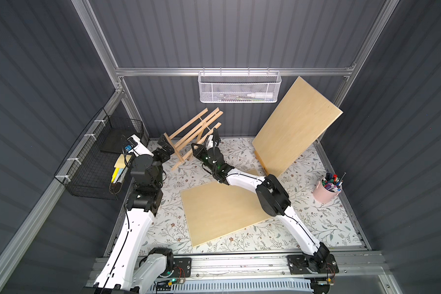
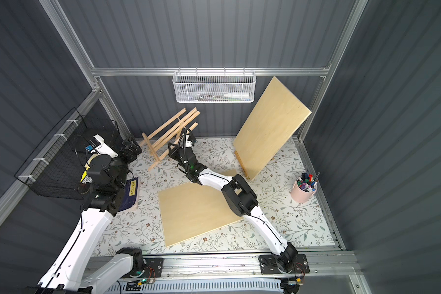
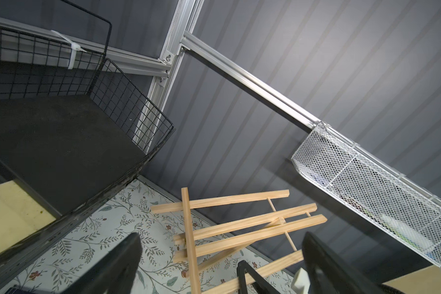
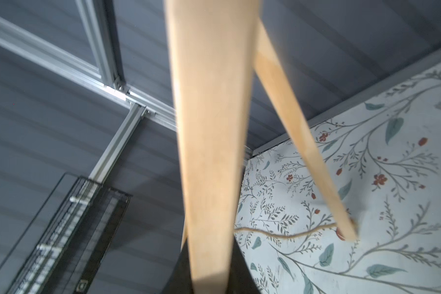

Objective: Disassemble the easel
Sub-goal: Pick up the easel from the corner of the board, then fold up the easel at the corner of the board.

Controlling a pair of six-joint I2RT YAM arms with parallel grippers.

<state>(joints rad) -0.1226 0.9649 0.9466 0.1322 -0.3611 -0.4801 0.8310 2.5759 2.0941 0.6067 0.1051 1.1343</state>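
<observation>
The small wooden easel (image 1: pixel 189 135) stands tilted at the back of the table, its slats fanned out toward the rear wall. My right gripper (image 1: pixel 214 137) is shut on its rightmost slat; in the right wrist view that slat (image 4: pixel 209 127) runs straight out from between the jaws, and the rear leg (image 4: pixel 303 142) with a string shows beside it. My left gripper (image 1: pixel 164 146) is open at the easel's left end, by the crossbar (image 3: pixel 190 241). In the left wrist view its fingers (image 3: pixel 127 264) stand wide apart with nothing between them.
A second easel carrying a large wooden board (image 1: pixel 295 124) stands at the back right. Another board (image 1: pixel 222 211) lies flat mid-table under the right arm. A pink cup of markers (image 1: pixel 326 191) is at the right edge. A white mesh basket (image 1: pixel 239 86) and a black wire basket (image 1: pixel 99 157) hang on the frame.
</observation>
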